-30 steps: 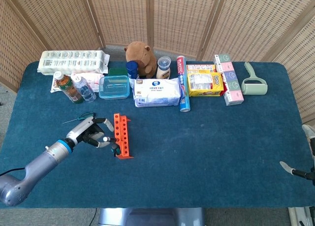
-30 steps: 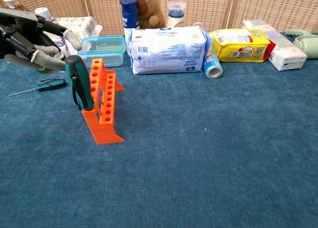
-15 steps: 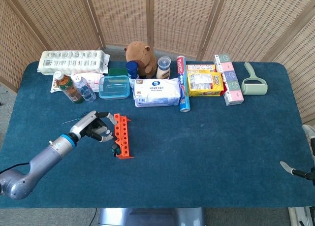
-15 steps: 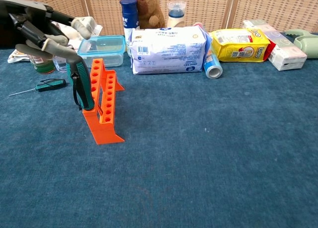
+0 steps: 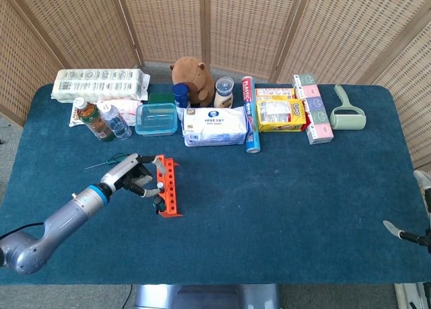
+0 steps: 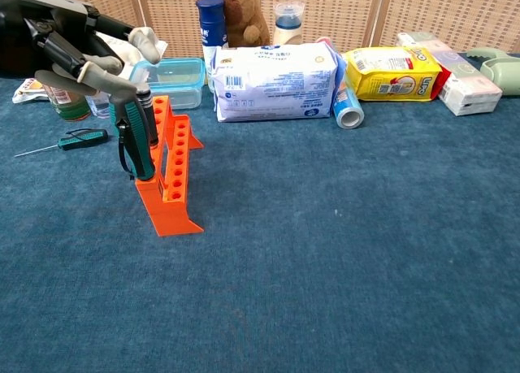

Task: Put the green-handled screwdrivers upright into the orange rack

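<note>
left hand [image 6: 77, 44] is hovering over the rack-side screwdriver [image 6: 136, 141], fingers [image 6: 114, 72] looking spread and maybe just brushing its top | that screwdriver is standing upright at the orange rack [image 6: 171, 166], near end | second screwdriver [image 6: 81, 138] is lying on the tabletop [image 6: 341, 251] | yellow pack [image 6: 390, 71] is reading "Lipo" | right hand [image 5: 404, 233] is barely showing, fingers unclear

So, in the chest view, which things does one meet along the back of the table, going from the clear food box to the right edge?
Clear food box → blue bottle → white wipes pack → blue plastic wrap roll lying down → yellow packet → pastel box → green lint roller.
</note>
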`<state>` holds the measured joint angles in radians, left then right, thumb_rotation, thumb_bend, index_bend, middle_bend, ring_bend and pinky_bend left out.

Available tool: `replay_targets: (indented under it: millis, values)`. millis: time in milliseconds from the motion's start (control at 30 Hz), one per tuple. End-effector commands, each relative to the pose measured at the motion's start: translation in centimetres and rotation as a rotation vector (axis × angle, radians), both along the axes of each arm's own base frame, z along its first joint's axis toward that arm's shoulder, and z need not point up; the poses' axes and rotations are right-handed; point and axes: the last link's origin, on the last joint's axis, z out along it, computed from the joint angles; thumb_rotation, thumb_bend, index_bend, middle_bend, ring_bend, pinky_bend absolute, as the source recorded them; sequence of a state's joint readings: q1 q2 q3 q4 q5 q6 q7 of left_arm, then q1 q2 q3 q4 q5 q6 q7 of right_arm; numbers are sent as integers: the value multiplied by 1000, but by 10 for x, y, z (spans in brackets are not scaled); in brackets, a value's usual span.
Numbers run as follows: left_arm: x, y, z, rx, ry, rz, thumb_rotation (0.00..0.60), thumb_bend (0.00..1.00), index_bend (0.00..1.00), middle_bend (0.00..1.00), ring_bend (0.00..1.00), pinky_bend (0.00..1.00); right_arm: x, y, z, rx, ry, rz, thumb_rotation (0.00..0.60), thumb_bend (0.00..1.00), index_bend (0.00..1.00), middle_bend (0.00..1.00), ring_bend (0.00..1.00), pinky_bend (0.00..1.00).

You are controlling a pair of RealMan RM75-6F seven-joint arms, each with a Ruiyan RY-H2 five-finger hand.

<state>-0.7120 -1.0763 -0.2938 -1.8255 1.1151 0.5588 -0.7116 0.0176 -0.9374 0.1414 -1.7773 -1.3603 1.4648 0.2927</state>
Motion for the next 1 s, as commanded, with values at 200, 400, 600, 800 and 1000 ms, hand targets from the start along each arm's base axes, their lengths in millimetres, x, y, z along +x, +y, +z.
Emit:
replay_targets:
  millis: [200,400,600,800,1000]
  values:
    - [-5,-1,9,31,-10,11,600,242,440,962,971,995,0,0,0,1,0,1,600,85,59,60,8,0]
    - [0,2,19,124,-39,-28,600,243,435,963,971,995,2,0,-2,6,2,4,600,85,59,60,8,0]
    - [19,7,15,123,-38,-83,600,240,345,962,970,995,2,1,-1,2,3,4,600,85,59,60,9,0]
    - [31,10,9,94,50,-131,600,240,344,962,971,995,1,1,0,-1,0,3,600,85,59,60,8,0]
    - [30,11,5,99,103,-118,600,241,345,962,970,995,1,0,1,-2,-3,3,600,86,59,60,8,0]
